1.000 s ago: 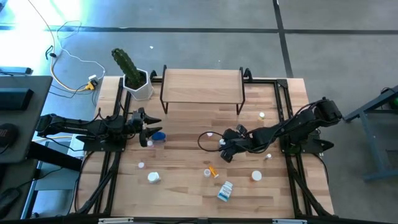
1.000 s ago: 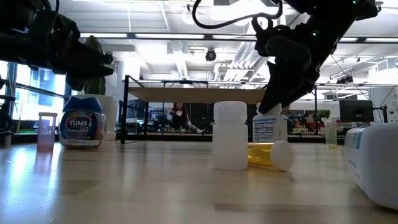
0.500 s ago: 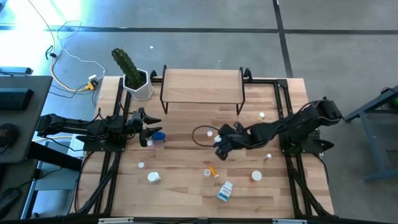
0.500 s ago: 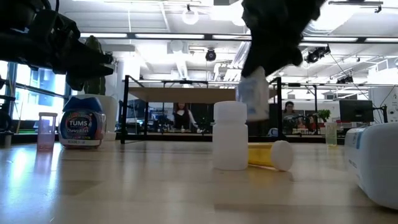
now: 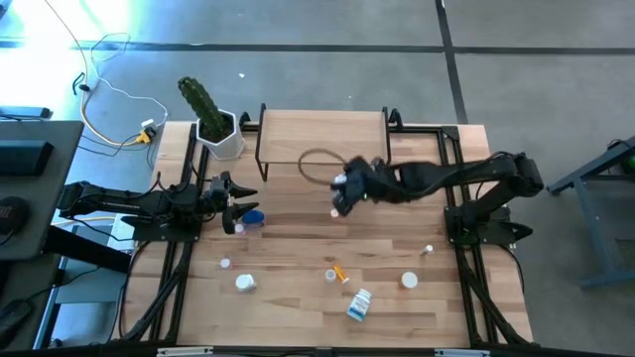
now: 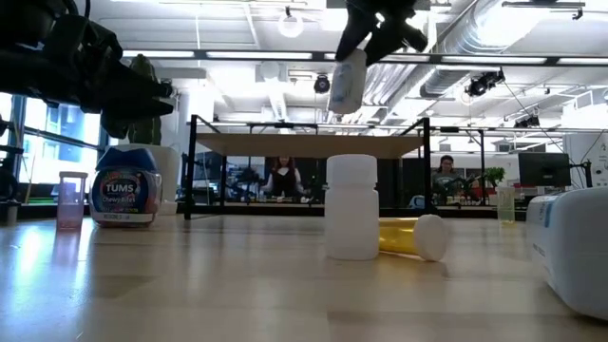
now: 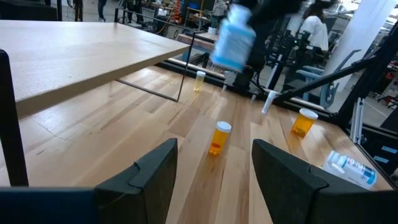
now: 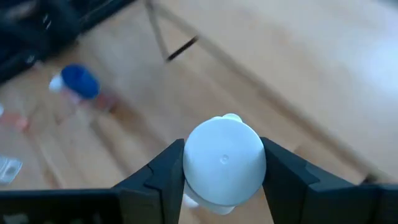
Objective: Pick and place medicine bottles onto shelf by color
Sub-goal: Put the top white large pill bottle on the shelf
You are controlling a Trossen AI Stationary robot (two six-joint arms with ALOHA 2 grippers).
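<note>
Your right tool (image 8: 224, 180) pinches a smooth round-capped white bottle (image 8: 224, 158) at wood-plank shelf's (image 5: 322, 134) 6 o'clock edge; left tool (image 7: 214, 168) spread over bench

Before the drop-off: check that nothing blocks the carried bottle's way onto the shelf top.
Nothing visible does. The right gripper holds the white bottle in the air, above the level of the shelf and just off its front edge. The plank top shows bare. The cactus pot stands off the shelf's left end.
</note>
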